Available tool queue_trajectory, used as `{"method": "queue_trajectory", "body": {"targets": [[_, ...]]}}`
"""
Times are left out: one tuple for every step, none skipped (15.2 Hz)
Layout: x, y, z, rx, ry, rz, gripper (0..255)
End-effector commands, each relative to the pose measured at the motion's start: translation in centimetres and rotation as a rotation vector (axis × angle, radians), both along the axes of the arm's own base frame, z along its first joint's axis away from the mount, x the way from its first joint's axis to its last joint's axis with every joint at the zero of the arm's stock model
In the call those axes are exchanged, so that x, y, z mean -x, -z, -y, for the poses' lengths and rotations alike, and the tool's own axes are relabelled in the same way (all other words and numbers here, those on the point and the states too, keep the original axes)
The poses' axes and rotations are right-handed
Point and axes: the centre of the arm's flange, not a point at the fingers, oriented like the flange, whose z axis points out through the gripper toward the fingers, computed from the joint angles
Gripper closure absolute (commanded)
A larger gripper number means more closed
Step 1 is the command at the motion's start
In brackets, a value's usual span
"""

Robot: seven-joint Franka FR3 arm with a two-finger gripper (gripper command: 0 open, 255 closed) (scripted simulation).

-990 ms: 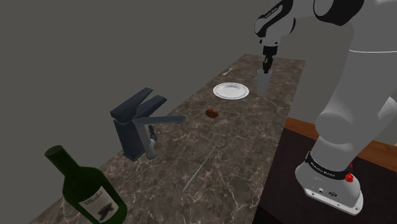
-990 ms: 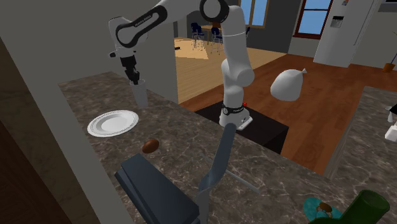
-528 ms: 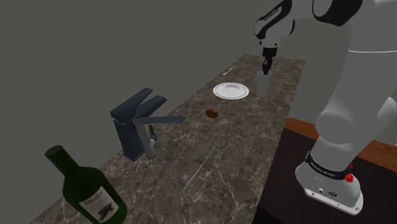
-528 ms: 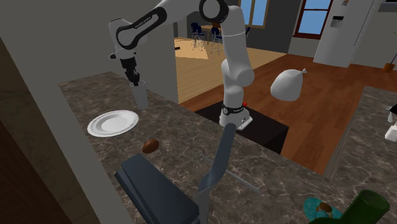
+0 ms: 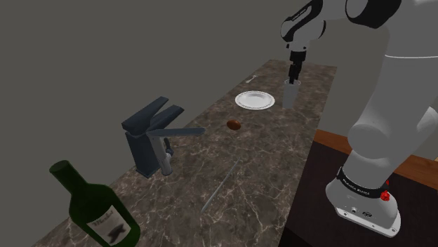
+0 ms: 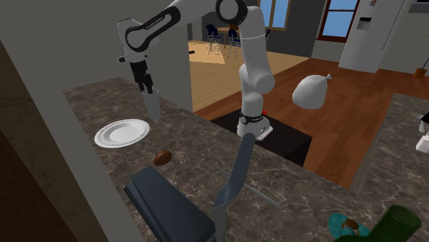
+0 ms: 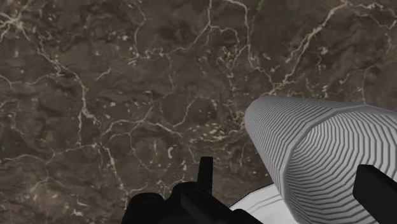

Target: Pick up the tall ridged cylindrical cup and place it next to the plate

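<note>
So, nearest on the dark, white-veined worktop [image 5: 260, 161] is a dark green wine bottle [image 5: 95, 207], then a blocky dark grey faucet [image 5: 151, 137]. Past that there's a small brown lump [image 5: 234, 125], then a round white plate [image 5: 254, 100]. The tall pale grey ridged cylindrical cup [image 5: 290, 94] stands upright on the worktop just beside the plate. The black gripper [image 5: 294, 74] hangs right over the cup's rim, fingers spread apart, not clamped on anything.

No readable text, wine bottle label [image 5: 112, 228] lettering too small to read
</note>
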Motion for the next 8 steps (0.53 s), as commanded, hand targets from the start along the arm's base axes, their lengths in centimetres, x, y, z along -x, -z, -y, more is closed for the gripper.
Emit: {"method": "queue_trajectory", "body": {"targets": [[-0.2,-2.0,0.2,0.000,0.000,0.000,0],[-0.3,-3.3,0.4,0.000,0.000,0.000,0],[-0.4,-4.3,0.5,0.000,0.000,0.000,0],[-0.4,-4.3,0.5,0.000,0.000,0.000,0],[-0.4,-4.3,0.5,0.000,0.000,0.000,0],[-0.4,-4.3,0.5,0.000,0.000,0.000,0],[-0.4,-4.3,0.5,0.000,0.000,0.000,0],[-0.4,-4.3,0.5,0.000,0.000,0.000,0]]}}
